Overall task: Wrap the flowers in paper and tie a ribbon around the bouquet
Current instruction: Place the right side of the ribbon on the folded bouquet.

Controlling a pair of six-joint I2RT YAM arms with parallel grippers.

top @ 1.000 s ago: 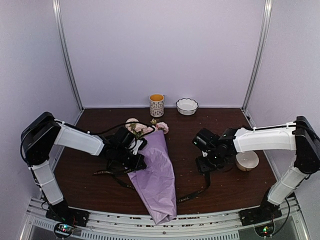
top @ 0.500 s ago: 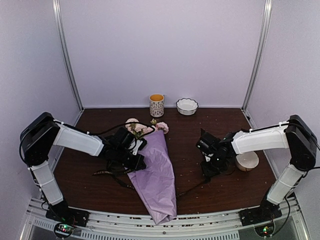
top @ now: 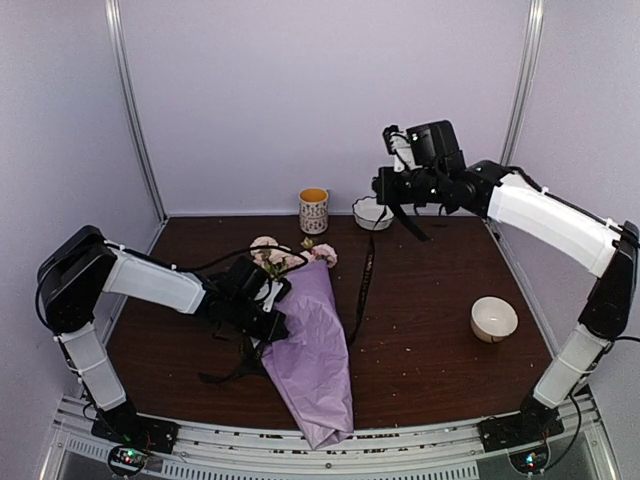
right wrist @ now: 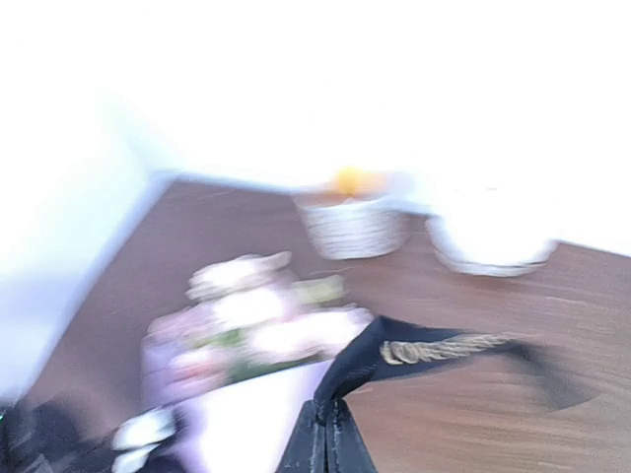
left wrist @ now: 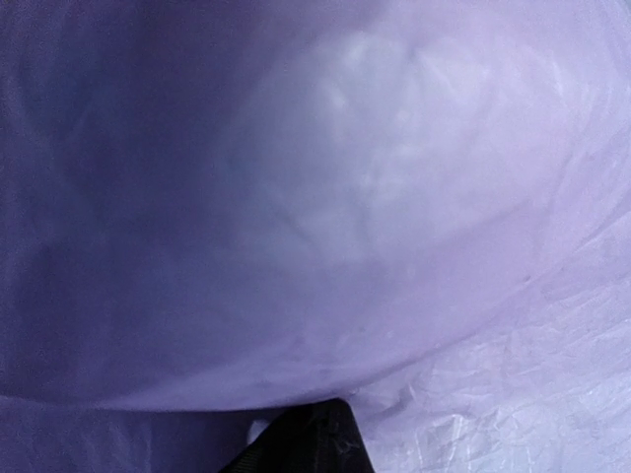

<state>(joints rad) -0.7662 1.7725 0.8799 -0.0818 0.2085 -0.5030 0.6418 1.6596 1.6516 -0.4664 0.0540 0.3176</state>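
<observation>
Top external view: a second ago the right gripper [top: 388,192] was down low on the table [top: 430,300], jaws apart over the ribbon [top: 366,270]. Now it's clamped shut on the ribbon and has swung way up toward the back wall, above the little white bowl [top: 374,212]. The ribbon went with it. One long black strand runs from the gripper down to the tabletop just right of the bouquet [top: 300,300], and a short tail dangles off the gripper. The right wrist view is blurry but shows the ribbon pinched right at the fingertips.

My read is that the wrapping is basically done and this is the start of the tying, pulling slack out so the ribbon can go around the cone.

The left gripper [top: 265,318] hasn't budged. It's closed and pressed against the bouquet's left edge. I can't tell if it's actually pinching paper, since its own camera shows nothing but lilac.

The bouquet lies flat mid-table, a crumpled lilac paper [top: 318,370] cone with pink flowers [top: 290,256] poking out toward the mug [top: 313,210]. A floppy bit of ribbon shows on its left side too.
</observation>
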